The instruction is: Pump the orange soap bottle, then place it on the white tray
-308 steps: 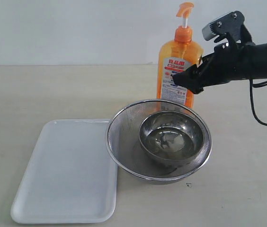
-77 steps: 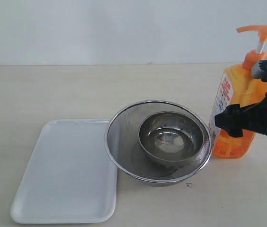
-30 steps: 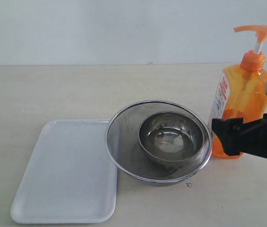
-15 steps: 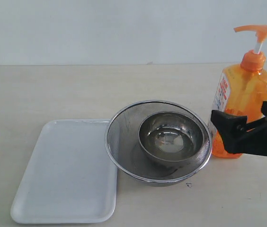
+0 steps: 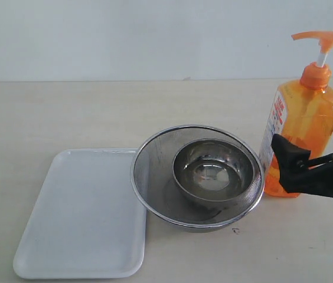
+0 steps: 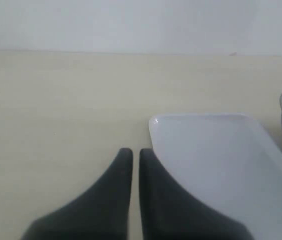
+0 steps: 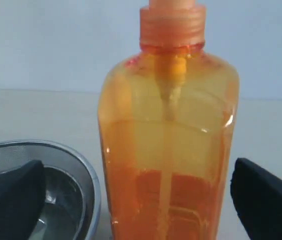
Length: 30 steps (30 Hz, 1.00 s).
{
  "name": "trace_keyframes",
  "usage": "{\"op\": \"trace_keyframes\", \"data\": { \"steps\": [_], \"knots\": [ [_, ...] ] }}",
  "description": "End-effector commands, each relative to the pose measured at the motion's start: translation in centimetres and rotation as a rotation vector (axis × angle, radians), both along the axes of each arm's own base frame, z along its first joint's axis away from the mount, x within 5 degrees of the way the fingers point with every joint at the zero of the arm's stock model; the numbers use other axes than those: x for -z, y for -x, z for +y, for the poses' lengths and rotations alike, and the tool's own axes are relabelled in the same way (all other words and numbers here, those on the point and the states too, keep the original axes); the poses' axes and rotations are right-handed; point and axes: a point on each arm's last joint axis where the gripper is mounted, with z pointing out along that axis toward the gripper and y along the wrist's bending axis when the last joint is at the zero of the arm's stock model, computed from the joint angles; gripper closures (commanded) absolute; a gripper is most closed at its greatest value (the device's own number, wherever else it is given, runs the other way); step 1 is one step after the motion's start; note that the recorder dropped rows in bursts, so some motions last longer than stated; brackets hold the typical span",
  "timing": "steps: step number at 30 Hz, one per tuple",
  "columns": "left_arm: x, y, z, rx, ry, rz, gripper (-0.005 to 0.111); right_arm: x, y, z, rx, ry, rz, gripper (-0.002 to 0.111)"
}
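right fingers (image 7: 263,200) open at tall translucent orange soap bottle (image 5: 301,135); bottle unmoved. left fingers (image 6: 123,170) clenched. white label (image 5: 277,127): red writing illegible.

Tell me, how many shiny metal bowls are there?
2. The big mesh strainer sits beside the white tray, and a smaller steel bowl sits inside it.

There is one orange soap bottle (image 5: 302,121), one white tray (image 5: 78,218), one mesh strainer (image 5: 152,174) and one steel bowl (image 5: 214,177).
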Motion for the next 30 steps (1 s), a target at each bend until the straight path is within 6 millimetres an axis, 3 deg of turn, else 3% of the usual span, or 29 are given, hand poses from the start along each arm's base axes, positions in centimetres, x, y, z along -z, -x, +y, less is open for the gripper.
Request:
{"op": "trace_keyframes", "data": {
  "steps": [1,8,15,24,26,28,29,30],
  "knots": [
    [0.0,0.0,0.0,-0.003,0.010,-0.007,0.102,1.0,-1.1,0.3,0.024,-0.002,0.023,0.018],
    [0.0,0.0,0.0,-0.003,0.010,-0.007,0.102,2.0,-3.7,1.2,0.059,-0.001,0.042,0.018],
    [0.0,0.0,0.0,-0.003,0.010,-0.007,0.102,3.0,-5.4,0.7,0.116,0.005,0.063,0.018],
    [0.0,0.0,0.0,-0.003,0.010,-0.007,0.102,3.6,-6.5,0.3,0.144,-0.042,0.083,0.018],
    [0.0,0.0,0.0,-0.003,0.010,-0.007,0.102,3.8,-7.2,0.5,0.144,-0.044,0.080,0.029],
    [0.0,0.0,0.0,-0.003,0.010,-0.007,0.102,4.3,-7.6,0.7,0.144,-0.039,0.089,0.059],
    [0.0,0.0,0.0,-0.003,0.010,-0.007,0.102,4.6,-7.6,0.6,0.156,-0.032,0.100,0.080],
    [0.0,0.0,0.0,-0.003,0.010,-0.007,0.102,4.6,-7.6,0.4,0.175,-0.032,0.102,0.091]
  ]
}}
